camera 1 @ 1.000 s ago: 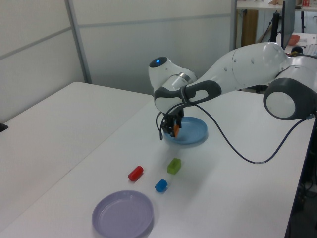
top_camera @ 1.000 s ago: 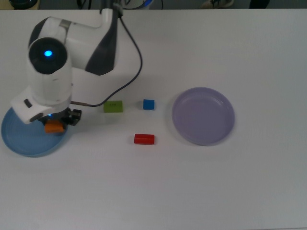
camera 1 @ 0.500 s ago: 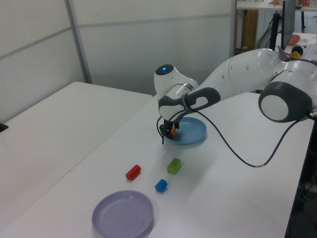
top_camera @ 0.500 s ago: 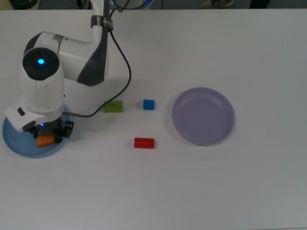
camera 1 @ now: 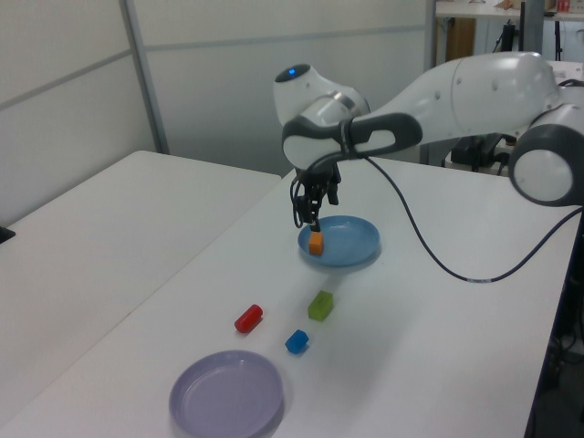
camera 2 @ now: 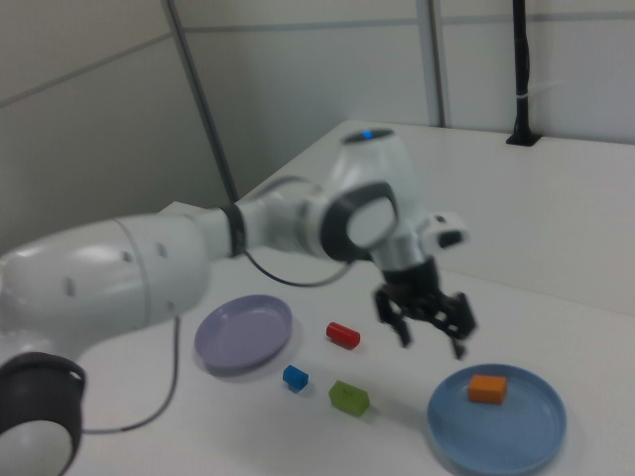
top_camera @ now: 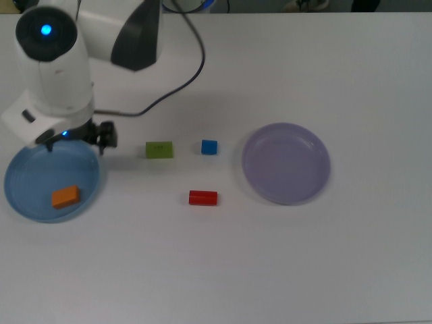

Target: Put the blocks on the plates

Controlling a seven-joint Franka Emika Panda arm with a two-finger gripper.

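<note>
- Orange block [top_camera: 65, 197] now lying loose in the light blue plate [top_camera: 23, 206], released since half a second ago, when it sat pinched low over that plate
- Hand [camera 2: 431, 322] spread and empty, lifted clear above the plate's rim, with the orange block below it and a little toward the top view's left
- Judged from this: one of four blocks delivered, three left to fetch
- Light blue plate holding the orange block only, near the plate's middle and lying flat
- Pale lavender plate [top_camera: 286, 163] holding nothing, well apart from the hand, far off to the top view's right
- Green block [top_camera: 159, 150] on the bare surface [top_camera: 270, 270], nearest to the hand, just to the top view's right of it
- Blue cube [top_camera: 209, 147] beyond the green block, farther from the hand along the same line
- Red block [top_camera: 203, 197] below those two in the top view, between the hand and the lavender plate
- Likely next: a reach for the green block, as the closest one, though nothing shows which plate it is meant for
</note>
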